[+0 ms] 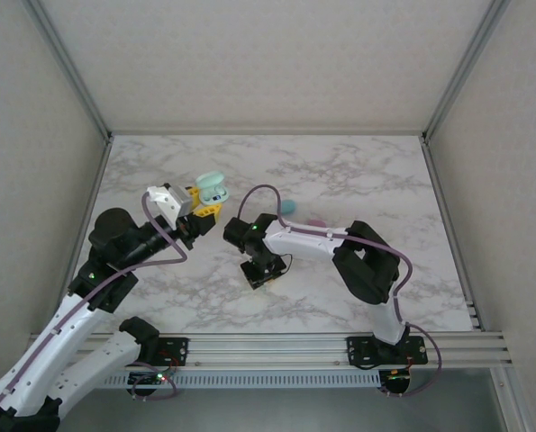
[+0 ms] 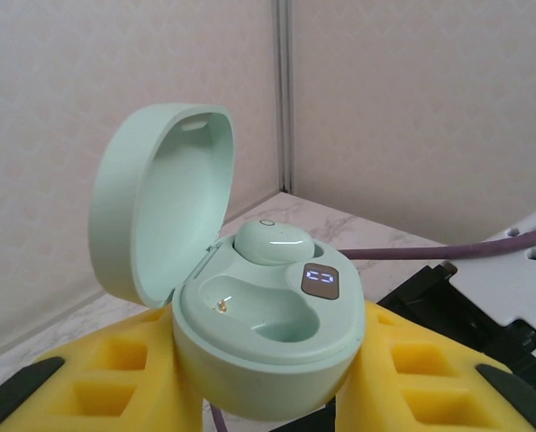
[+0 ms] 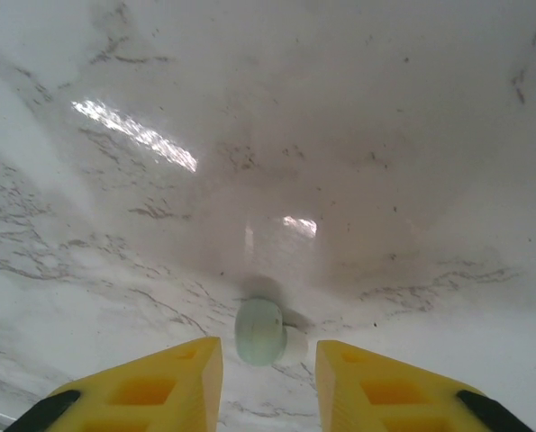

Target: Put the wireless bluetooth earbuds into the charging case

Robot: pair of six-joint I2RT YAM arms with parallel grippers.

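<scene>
Left wrist view: left gripper (image 2: 266, 387) clamps the lid-open mint-green oval plastic case (image 2: 277, 346), socket (image 2: 249, 310) free for the tiny mint-green plastic earbud (image 3: 259, 331) straddled by the right gripper (image 3: 260, 378), jaws parted, toward the near edge of the marble table (image 3: 358, 126).

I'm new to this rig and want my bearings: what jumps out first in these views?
An open mint case sits clamped in the left gripper, lid up, with one mint earbud seated and the slot beside it empty. A second earbud lies loose on the marble table, at the gap between the open jaws of the right gripper.
</scene>
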